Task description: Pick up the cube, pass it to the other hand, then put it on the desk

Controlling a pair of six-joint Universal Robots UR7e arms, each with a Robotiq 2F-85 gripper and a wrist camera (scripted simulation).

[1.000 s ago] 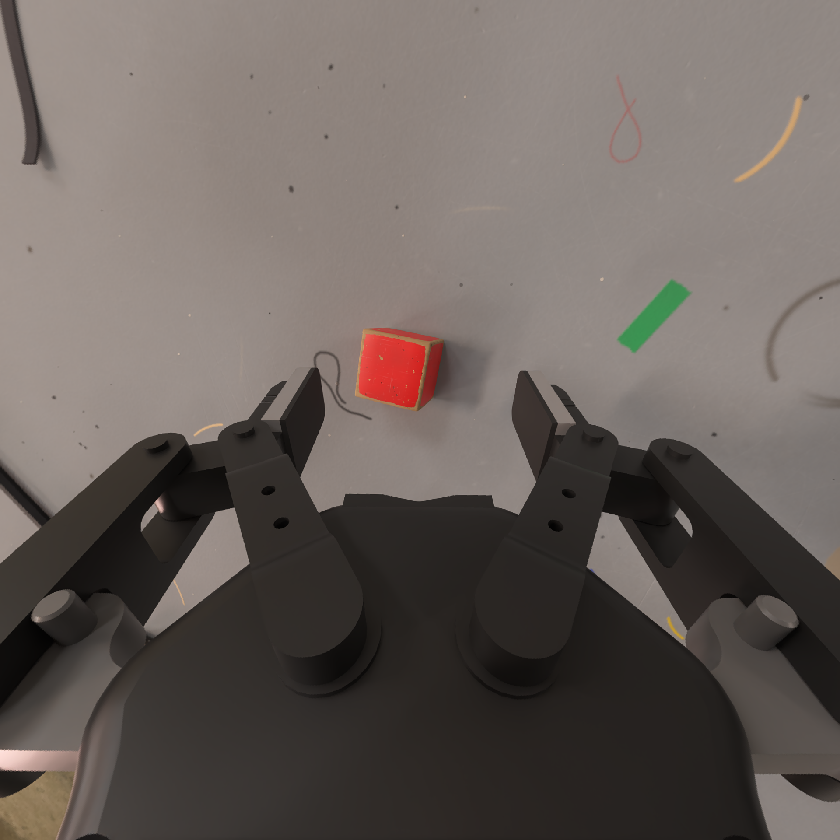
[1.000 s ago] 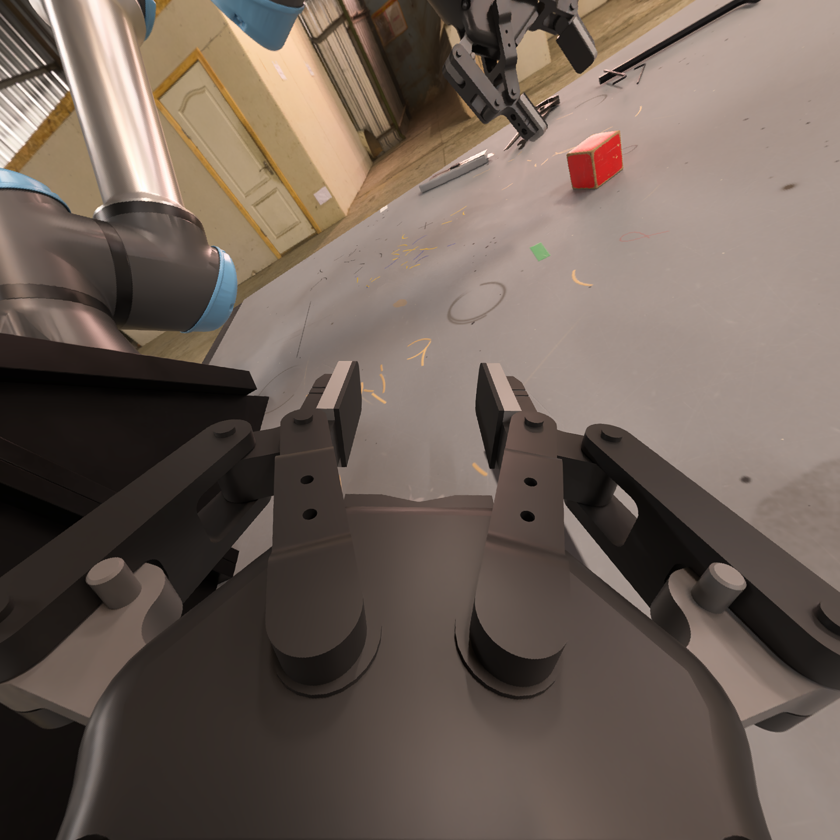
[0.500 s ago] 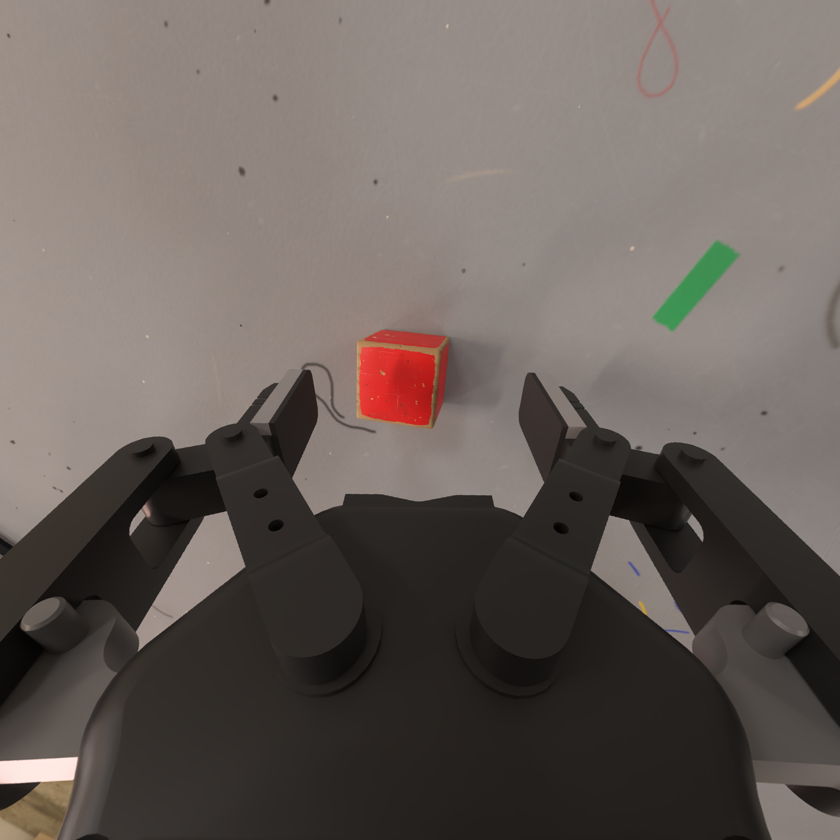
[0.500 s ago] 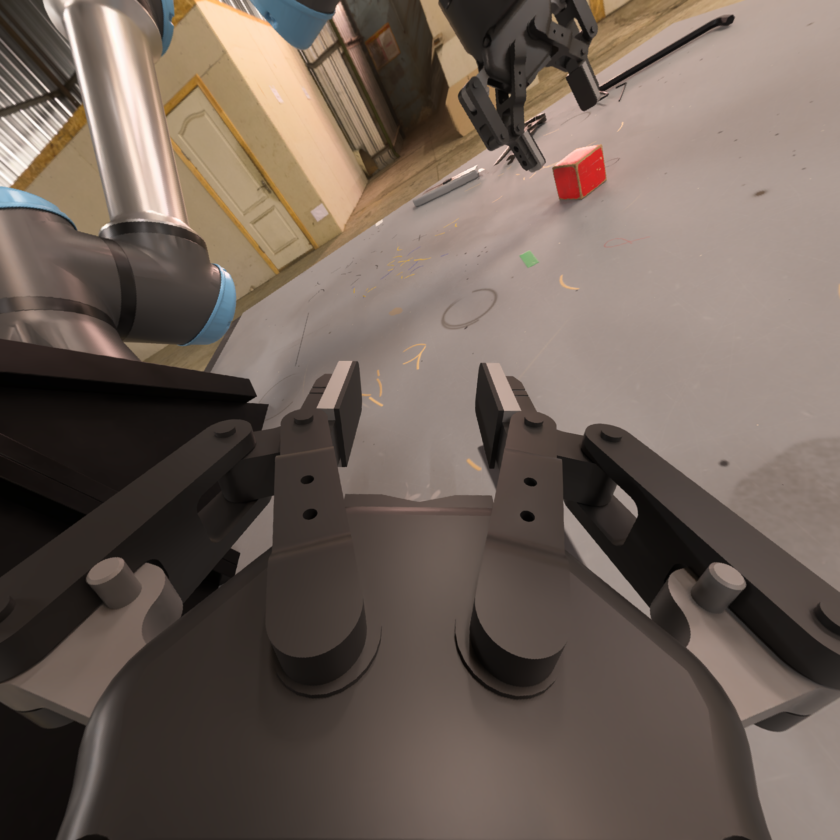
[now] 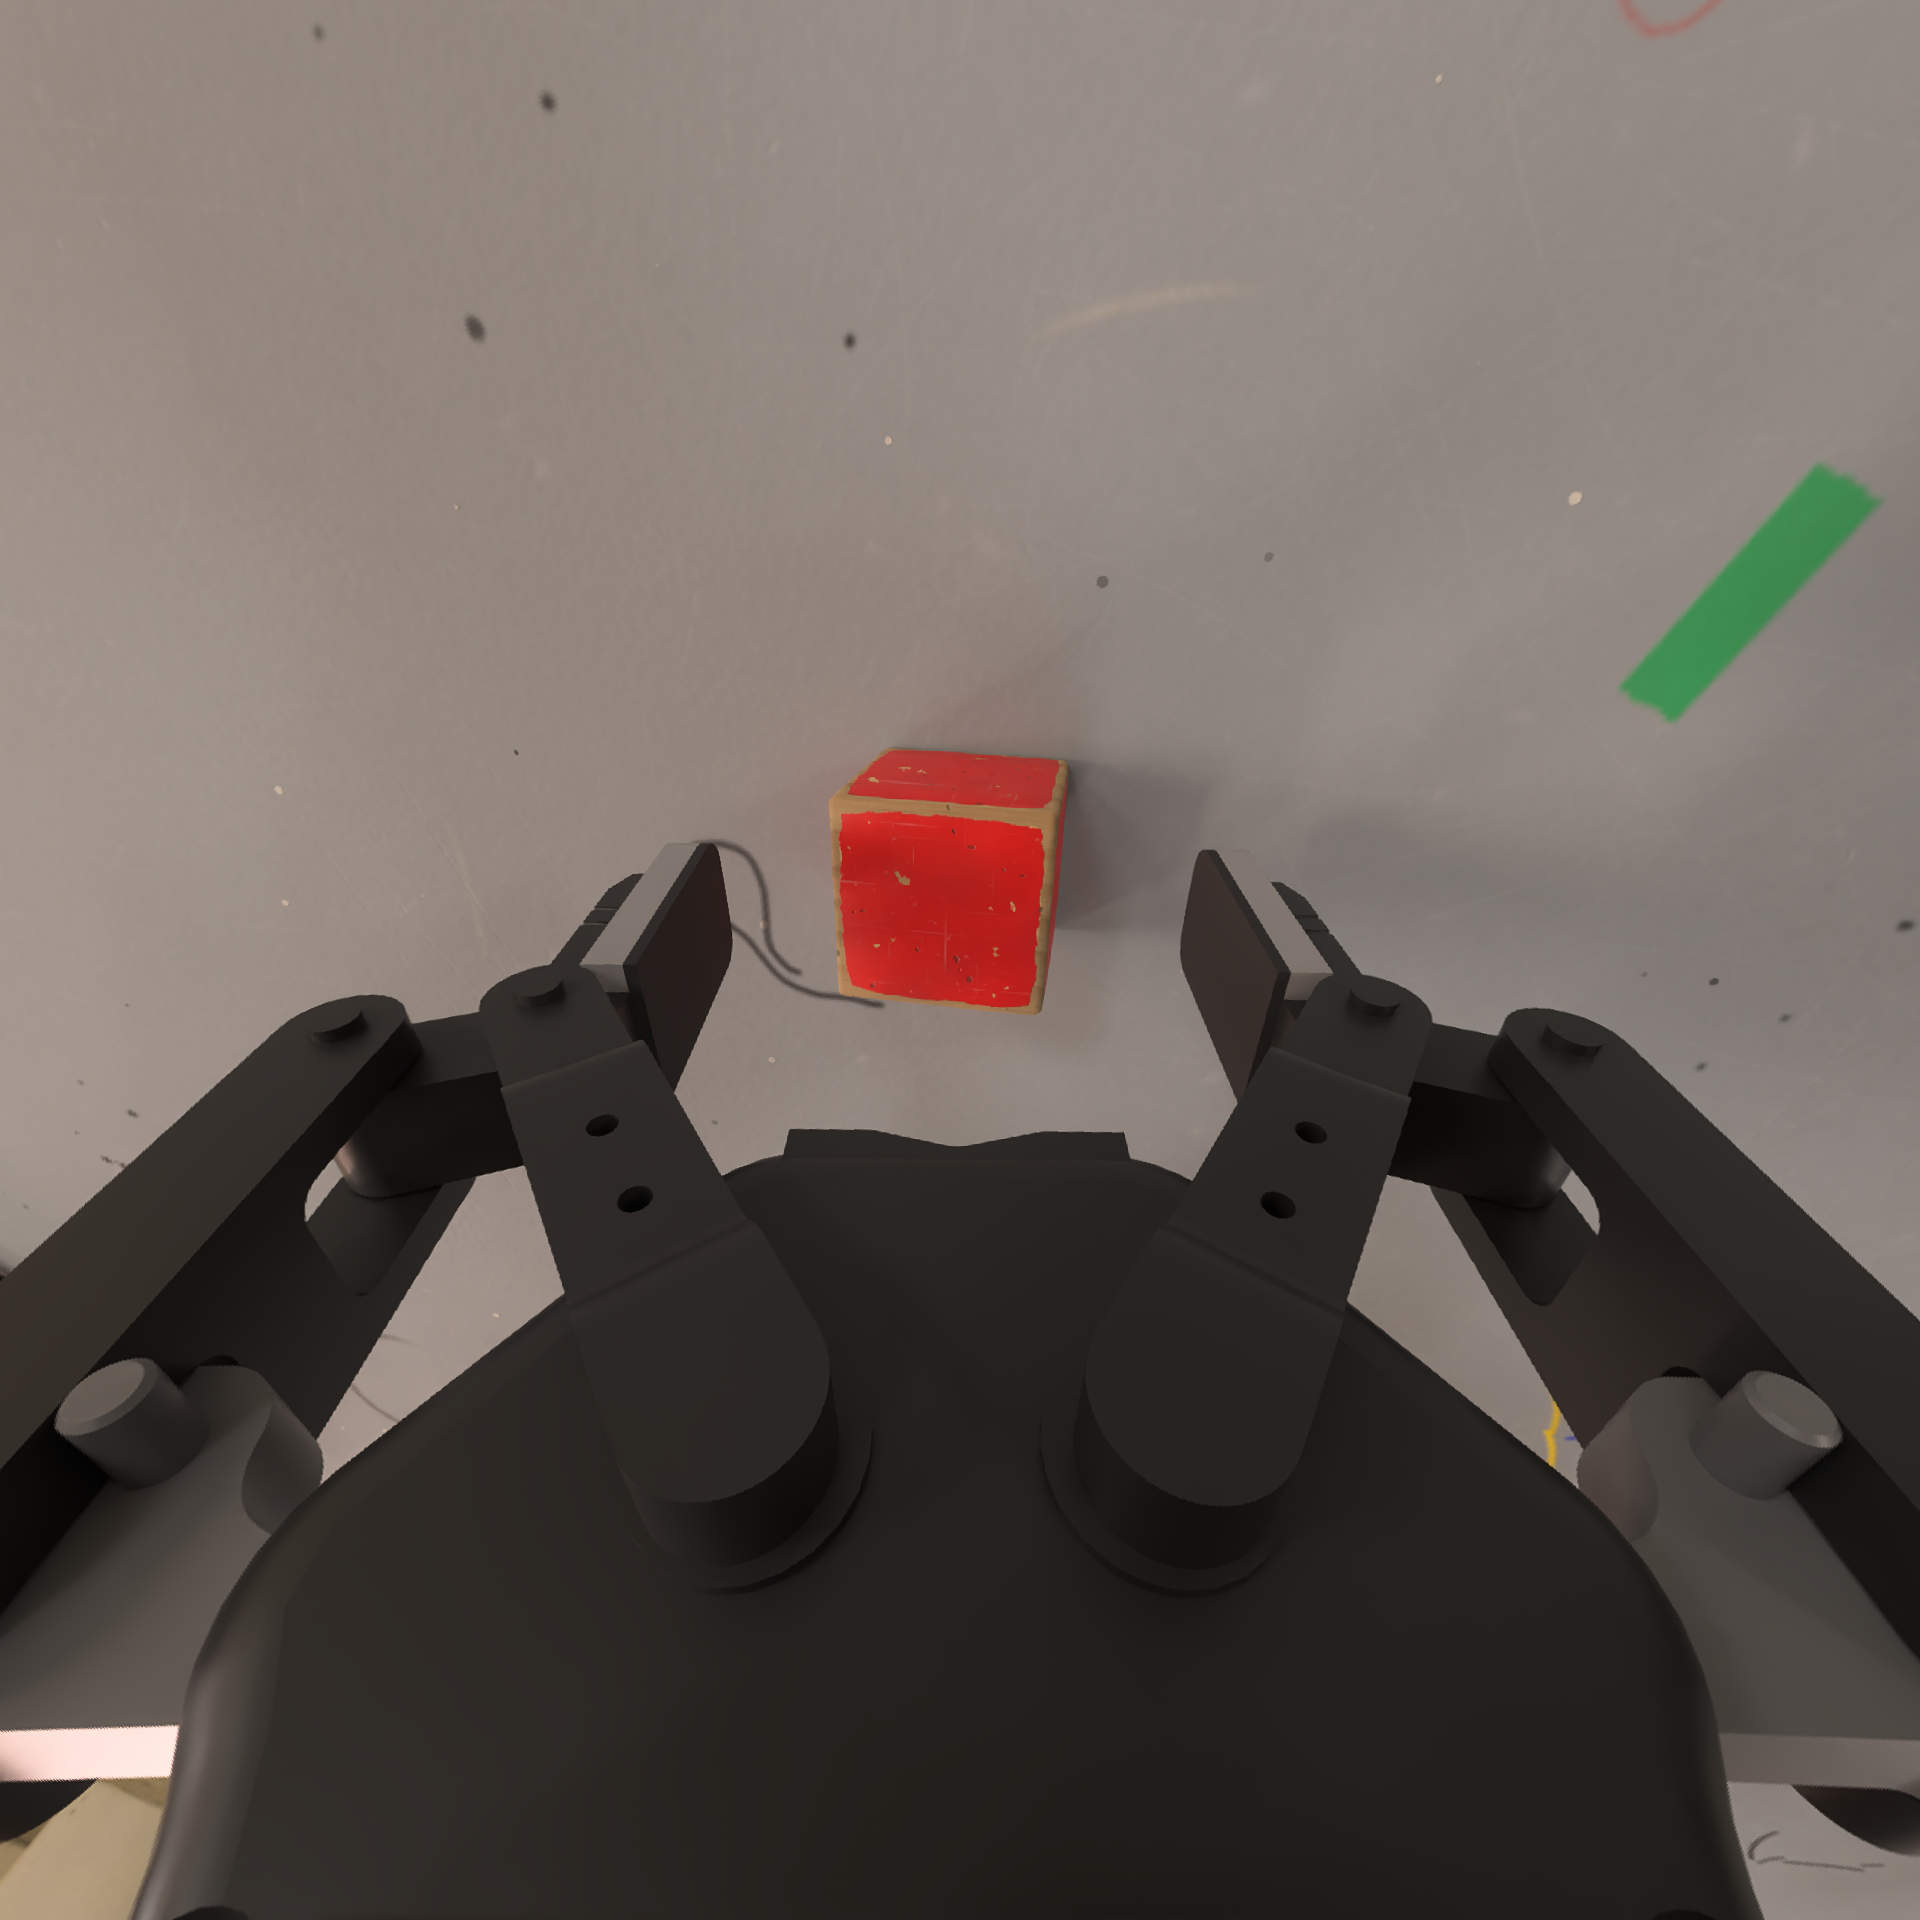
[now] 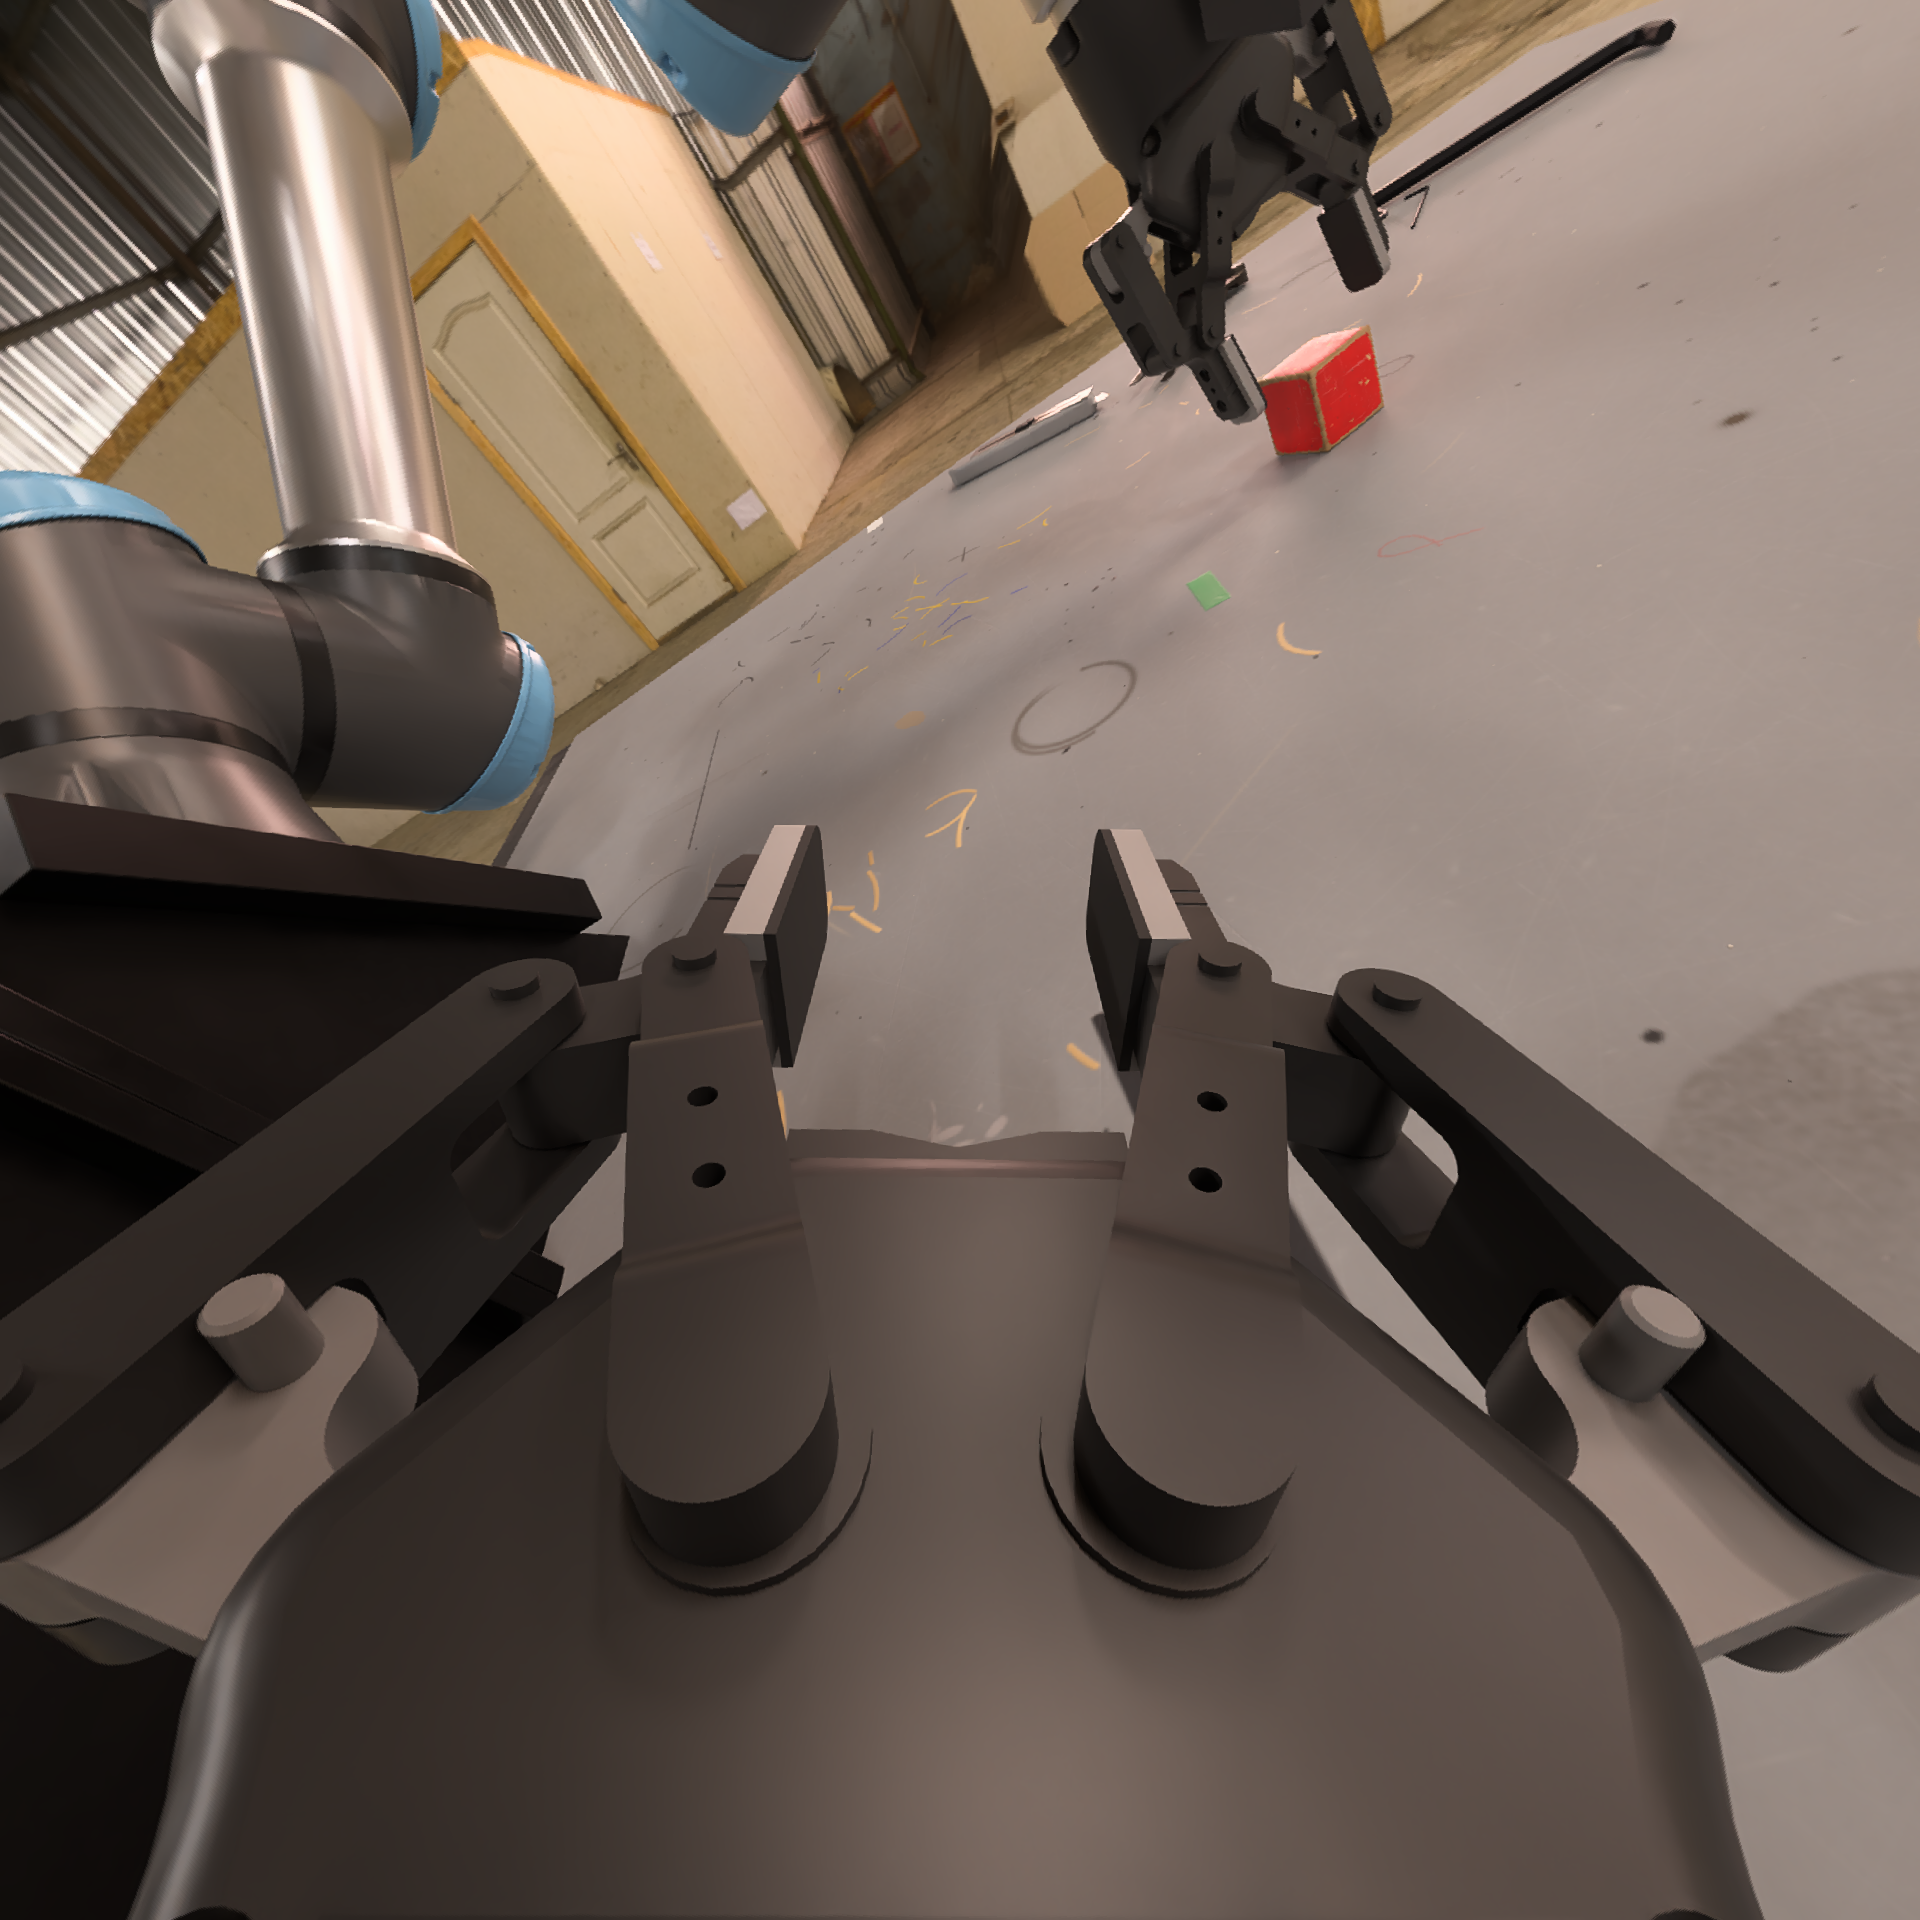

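A red cube [image 5: 943, 894] with worn tan edges rests on the grey desk [image 5: 520, 520]. My left gripper [image 5: 956, 925] is open and hangs above the cube, one finger on each side of it, not touching. The right wrist view shows the same cube [image 6: 1325, 393] far off, with the left gripper [image 6: 1299, 301] open over it. My right gripper [image 6: 956, 935] is open and empty, low over the desk and far from the cube.
A green tape strip [image 5: 1751, 592] lies to the right of the cube; it also shows in the right wrist view [image 6: 1207, 591]. A grey bar [image 6: 1023, 449] lies near the desk's far edge. A silver and blue arm [image 6: 312, 520] stands at left. A black rod [image 6: 1527, 104] lies beyond.
My left gripper has come down closer to the cube and centred on it, so the cube now sits between the open fingers. The right gripper has barely moved.
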